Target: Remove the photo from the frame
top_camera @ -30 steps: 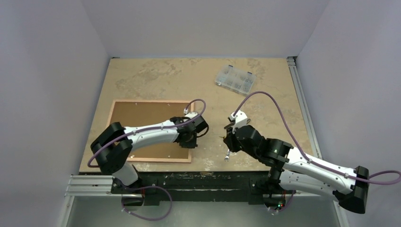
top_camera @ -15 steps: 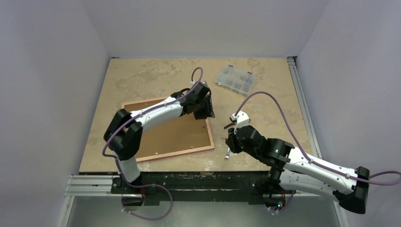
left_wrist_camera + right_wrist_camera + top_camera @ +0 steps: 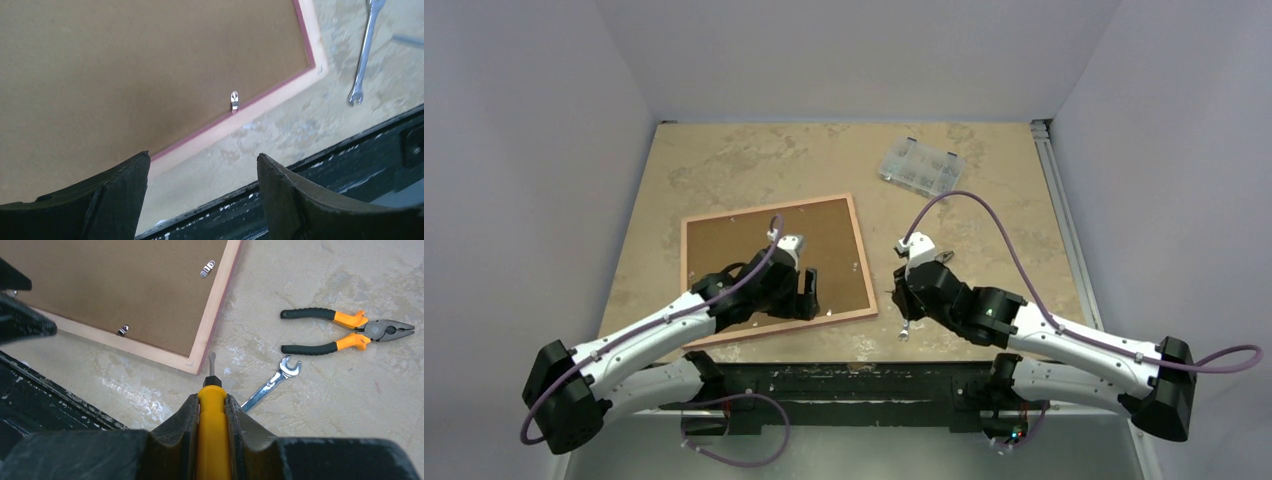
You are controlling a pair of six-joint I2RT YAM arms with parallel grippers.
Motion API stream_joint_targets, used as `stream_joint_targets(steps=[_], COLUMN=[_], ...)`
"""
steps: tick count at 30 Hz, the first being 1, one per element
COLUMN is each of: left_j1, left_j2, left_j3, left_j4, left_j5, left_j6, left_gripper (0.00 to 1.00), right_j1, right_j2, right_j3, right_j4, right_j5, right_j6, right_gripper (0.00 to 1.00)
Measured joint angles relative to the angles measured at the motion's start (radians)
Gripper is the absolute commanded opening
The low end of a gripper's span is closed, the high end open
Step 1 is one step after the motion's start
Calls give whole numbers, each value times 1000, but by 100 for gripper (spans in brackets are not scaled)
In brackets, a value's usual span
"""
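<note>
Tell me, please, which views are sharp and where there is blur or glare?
Top external: even light, sharp throughout. Left wrist: wrench glints, left hand dark and soft. Right wrist: pliers crisp, right hand blurred around its screwdriver.

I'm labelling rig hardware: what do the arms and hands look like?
White shells with black joints on the left arm and right arm; a purple cable loops along each. The left hand and right hand have two black, tapered fingers.

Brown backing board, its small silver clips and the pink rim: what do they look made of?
The brown backing board looks like matte fibreboard or hardboard: flat, grainless, no sheen. The small silver clip is likely metal, glinting. The pink frame rim seems smooth painted wood or plastic; unclear which.
</note>
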Motion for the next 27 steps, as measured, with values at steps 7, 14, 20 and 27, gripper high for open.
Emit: stream_joint_targets(steps=[7,14,20,27], left_j1=[-218,-327,-431,-456], left_j2=[40,239,428,532], left_j3=[-20,9,112,182], left_j4=[-38,-19,-52,-106], left_j5=[-137,-284,-455,-558], left_j6=[23,68,53,-27], left_gripper=[73,66,52,31], right_j1=[0,0,0,0], right_j2=[10,-60,-129,-130], right_j3=[4,3,-6,-20], right_j4=[44,45,40,35], right_j5=[-25,-28,-24,-25], right_j6=[-15,-13,-9,-5], right_gripper=[0,0,0,0])
